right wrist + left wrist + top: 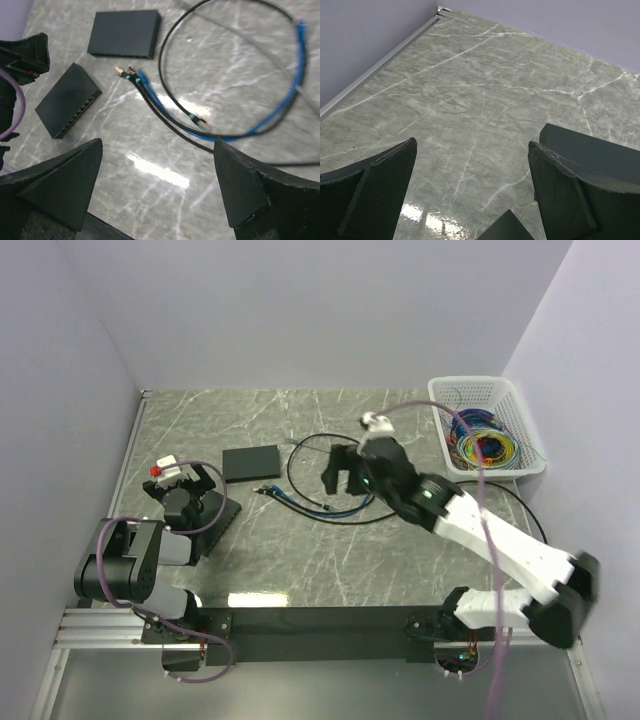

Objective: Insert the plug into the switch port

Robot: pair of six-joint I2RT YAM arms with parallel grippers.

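Two flat black switches lie on the marble table: one at the middle left, and one with its row of ports showing beside my left arm. Black and blue cables loop in the middle, with a cluster of plugs pointing left and another plug nearer. My right gripper is open and empty above the cables. My left gripper is open and empty over bare table, with a switch just beyond its right finger.
A white basket full of coloured wires stands at the back right. Walls close the table on the left, back and right. A metal strip runs along the left wall's foot.
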